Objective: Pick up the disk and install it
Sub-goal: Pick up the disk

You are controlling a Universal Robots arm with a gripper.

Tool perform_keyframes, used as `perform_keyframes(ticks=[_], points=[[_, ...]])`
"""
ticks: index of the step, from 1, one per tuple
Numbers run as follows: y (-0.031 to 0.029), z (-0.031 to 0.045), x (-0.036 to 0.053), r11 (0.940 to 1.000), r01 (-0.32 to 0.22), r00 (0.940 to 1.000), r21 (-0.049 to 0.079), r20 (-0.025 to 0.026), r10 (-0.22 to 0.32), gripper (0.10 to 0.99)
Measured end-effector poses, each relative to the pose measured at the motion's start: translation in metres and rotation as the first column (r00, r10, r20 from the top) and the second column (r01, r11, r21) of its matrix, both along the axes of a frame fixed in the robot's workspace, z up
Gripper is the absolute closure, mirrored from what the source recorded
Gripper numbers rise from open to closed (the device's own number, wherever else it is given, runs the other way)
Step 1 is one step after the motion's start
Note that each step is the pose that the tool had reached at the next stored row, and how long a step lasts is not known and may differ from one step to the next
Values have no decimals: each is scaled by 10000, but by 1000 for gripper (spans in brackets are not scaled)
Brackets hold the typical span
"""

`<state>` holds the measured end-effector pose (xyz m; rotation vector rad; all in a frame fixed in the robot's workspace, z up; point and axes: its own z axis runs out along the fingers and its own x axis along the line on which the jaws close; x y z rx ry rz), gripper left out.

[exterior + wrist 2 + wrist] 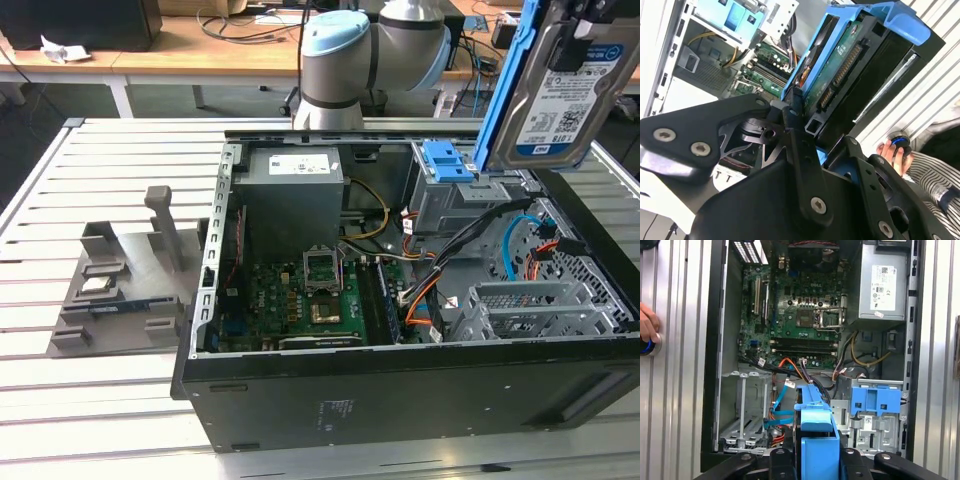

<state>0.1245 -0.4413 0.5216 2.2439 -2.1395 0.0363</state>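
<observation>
Arm [370,50] hangs high over the open case's [400,400] drive-bay corner, fingers [799,150] clenched on the near-upright disk [560,100]

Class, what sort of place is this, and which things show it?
Probably a robotics lab or workshop for computer assembly. A grey-and-blue robot arm stands behind an open black computer case on a slatted metal table, its claw holding a silver-grey hard drive in blue rails; wooden desks with cables lie beyond.
</observation>
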Motion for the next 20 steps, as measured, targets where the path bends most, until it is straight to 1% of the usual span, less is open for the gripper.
perform_keyframes(ticks=[8, 15, 19, 20], points=[[-212, -7, 0, 10000, 0, 10000, 0, 0, 0, 722], [-507, -17, 0, 10000, 0, 10000, 0, 0, 0, 722], [-603, -20, 0, 10000, 0, 10000, 0, 0, 0, 722], [-638, -21, 0, 10000, 0, 10000, 0, 0, 0, 722]])
